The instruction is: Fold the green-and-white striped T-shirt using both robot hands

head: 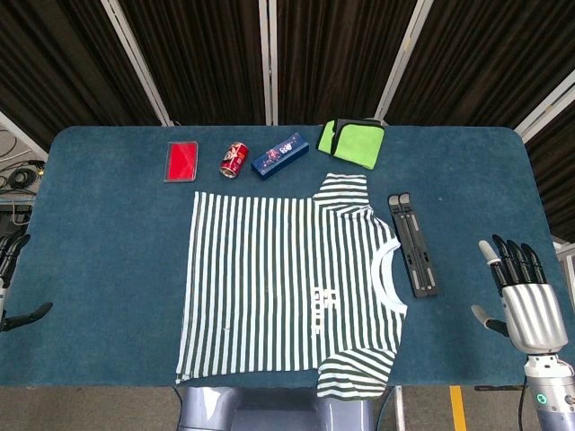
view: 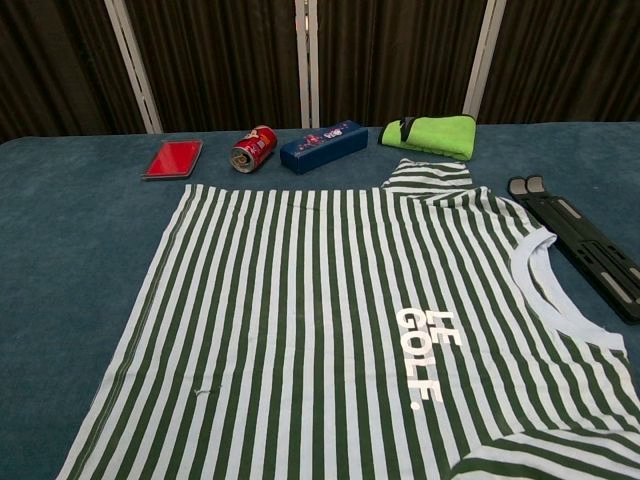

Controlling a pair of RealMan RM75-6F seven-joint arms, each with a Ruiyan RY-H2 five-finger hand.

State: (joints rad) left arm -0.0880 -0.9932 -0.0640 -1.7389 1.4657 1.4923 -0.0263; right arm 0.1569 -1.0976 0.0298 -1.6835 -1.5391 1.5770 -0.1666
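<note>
While both hands stay off it, the T-shirt (head: 287, 283) lies flat mid-tabletop, green-and-white stripes up, collar toward the right edge. The right hand (head: 521, 296) hovers empty, fingers spread; the left hand (head: 11, 278), barely visible, looks empty too.

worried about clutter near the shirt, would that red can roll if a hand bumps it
Probably: the red can lies on its side, so a nudge would likely roll it. It looks small and likely light. The blue box beside it might stop it.
</note>
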